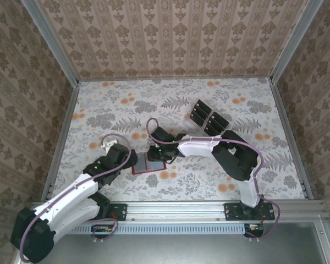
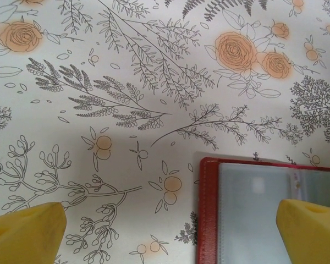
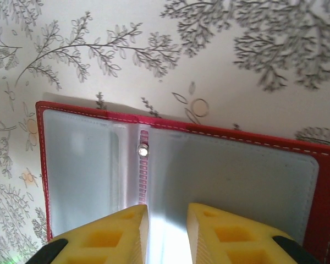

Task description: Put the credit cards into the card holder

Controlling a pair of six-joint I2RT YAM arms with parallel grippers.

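Floral paper covers the bench [image 1: 99, 110], which is fenced by wallpapered walls [image 1: 170, 38] on three sides. Directly under the right hand [image 3: 168, 223] the card holder [image 3: 236, 165] lies open and flat. Its red border frames clear sleeves [image 3: 80, 165], with a small metal stud [image 3: 143, 148] on the spine. That hand's yellow fingers [image 3: 118, 234] stand close together over the spine with only a narrow slit between them. A bright strip shows in the slit, but it cannot be told whether a sleeve leaf is pinched there. No card appears between them.

The left hand [image 2: 168, 220] hovers low just beside the holder, its fingers spread wide with nothing between them. The holder's corner sits just inside its right finger. The credit cards [image 1: 206, 118] lie in a tidy cluster well apart from both hands, beyond the right hand toward the far wall.

The step in hand looks like readying the holder, parting or pinning a sleeve so that a pocket gapes. The sleeves look empty, so the task seems near its beginning. The next move would call for one hand, likely the left, to steady the cover while the right hand goes out to the cluster. There it must lift a single thin card by its edge, which is awkward on a flat bench, and bring it square to the pocket mouth.
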